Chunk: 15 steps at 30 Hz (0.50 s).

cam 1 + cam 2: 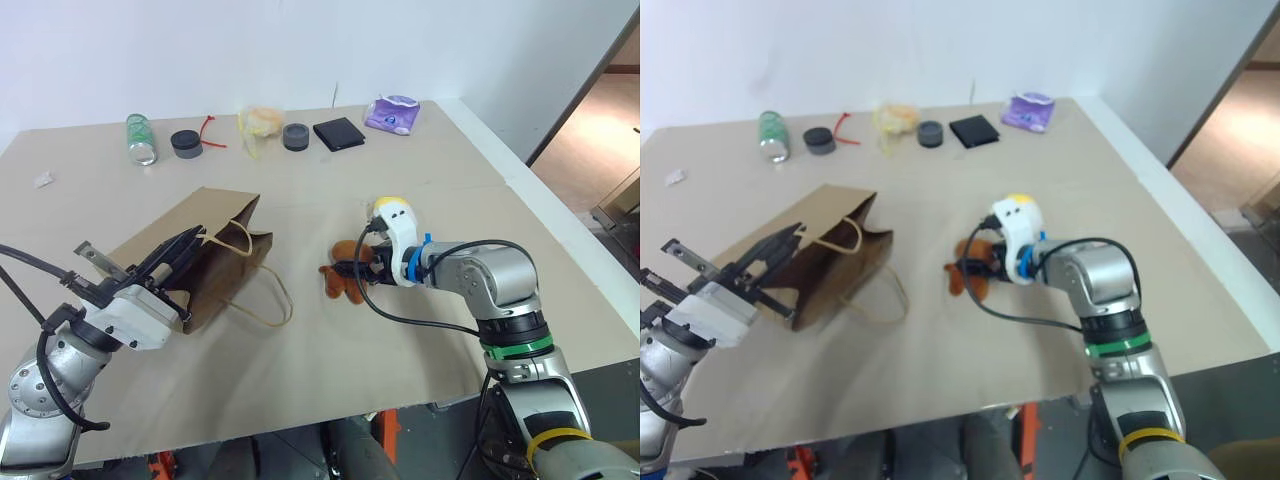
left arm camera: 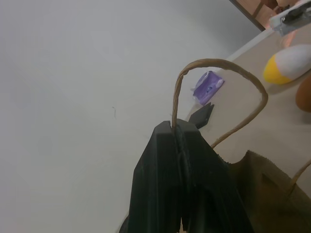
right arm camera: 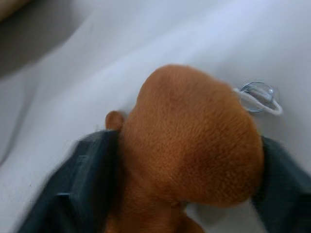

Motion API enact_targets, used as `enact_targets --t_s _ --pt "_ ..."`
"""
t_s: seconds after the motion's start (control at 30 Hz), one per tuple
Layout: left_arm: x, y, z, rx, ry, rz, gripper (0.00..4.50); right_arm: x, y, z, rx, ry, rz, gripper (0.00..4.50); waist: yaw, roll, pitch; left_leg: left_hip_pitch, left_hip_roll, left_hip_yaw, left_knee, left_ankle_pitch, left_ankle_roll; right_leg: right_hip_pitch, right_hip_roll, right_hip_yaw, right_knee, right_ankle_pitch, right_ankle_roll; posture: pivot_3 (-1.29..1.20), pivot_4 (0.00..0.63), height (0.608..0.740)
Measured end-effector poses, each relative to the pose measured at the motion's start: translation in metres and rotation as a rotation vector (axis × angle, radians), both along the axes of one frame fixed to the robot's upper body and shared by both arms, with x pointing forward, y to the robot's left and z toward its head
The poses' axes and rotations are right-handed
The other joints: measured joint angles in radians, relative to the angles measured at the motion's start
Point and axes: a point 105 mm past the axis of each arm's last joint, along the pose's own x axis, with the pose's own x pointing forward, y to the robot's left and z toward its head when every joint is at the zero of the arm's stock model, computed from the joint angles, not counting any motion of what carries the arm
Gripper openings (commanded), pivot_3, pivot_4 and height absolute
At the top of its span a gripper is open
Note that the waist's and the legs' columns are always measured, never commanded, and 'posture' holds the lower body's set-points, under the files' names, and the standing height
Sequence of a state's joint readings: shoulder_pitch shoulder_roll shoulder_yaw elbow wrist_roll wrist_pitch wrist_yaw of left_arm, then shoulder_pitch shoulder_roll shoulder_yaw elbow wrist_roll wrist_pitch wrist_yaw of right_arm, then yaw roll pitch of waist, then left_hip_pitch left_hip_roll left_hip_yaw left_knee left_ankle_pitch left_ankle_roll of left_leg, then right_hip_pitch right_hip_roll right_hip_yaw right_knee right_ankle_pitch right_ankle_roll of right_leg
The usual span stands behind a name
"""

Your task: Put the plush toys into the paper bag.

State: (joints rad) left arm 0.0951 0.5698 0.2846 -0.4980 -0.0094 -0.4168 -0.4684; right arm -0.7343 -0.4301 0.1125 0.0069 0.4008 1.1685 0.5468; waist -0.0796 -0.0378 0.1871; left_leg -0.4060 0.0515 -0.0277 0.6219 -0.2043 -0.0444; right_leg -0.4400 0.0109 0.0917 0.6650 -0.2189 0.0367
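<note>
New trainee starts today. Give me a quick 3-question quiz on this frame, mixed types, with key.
1. True or false: the left hand is shut on a cord handle of the paper bag.
2. The right hand's fingers sit either side of which toy? A) brown gingerbread-man plush B) white and yellow egg plush C) purple wipes packet
3. Fill in: neither plush toy is yet in the ____.

Key: 1 true; 2 A; 3 paper bag.
</note>
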Motion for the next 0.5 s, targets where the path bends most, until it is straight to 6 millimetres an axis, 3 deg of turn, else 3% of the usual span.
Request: enact_targets --t_s 0.1,0.17,0.3,0.4,0.5 --pt "0.001 0.005 0.001 -0.011 0.000 0.012 0.00 0.002 0.000 0.000 0.004 -0.011 -0.002 1.19 0.000 0.000 0.000 0.001 0.000 0.000 0.001 0.000 0.000 0.001 0.000 0.000 0.000 0.001 0.000 0.00 0.150 0.740" --pt "0.001 0.007 0.002 -0.019 -0.003 0.018 0.00 0.003 -0.001 0.001 0.012 -0.014 -0.002 0.47 0.000 0.000 0.000 0.001 0.000 0.000 0.002 0.000 0.000 0.001 0.000 0.000 0.000 0.001 0.000 0.00 0.150 0.740" --pt "0.001 0.009 0.003 -0.030 -0.004 0.018 0.00 0.004 -0.001 0.011 0.148 -0.007 0.003 0.33 0.000 0.000 0.000 0.000 0.000 0.001 0.004 0.000 0.000 0.001 0.000 0.002 0.000 0.002 -0.002 0.00 0.150 0.740" --pt "0.001 0.010 0.002 -0.031 -0.007 0.015 0.00 -0.003 0.011 0.048 0.379 -0.044 0.093 0.32 -0.002 0.000 0.000 0.000 0.000 0.002 0.003 0.000 0.000 0.000 0.001 0.004 0.000 0.004 0.002 0.00 0.150 0.740" --pt "0.003 0.012 0.001 -0.034 -0.004 0.019 0.00 -0.023 0.039 0.085 0.527 -0.075 0.245 0.32 -0.004 0.000 0.000 0.001 0.002 0.001 0.002 0.000 0.000 0.000 0.003 0.003 0.000 0.003 0.001 0.00 0.150 0.740"
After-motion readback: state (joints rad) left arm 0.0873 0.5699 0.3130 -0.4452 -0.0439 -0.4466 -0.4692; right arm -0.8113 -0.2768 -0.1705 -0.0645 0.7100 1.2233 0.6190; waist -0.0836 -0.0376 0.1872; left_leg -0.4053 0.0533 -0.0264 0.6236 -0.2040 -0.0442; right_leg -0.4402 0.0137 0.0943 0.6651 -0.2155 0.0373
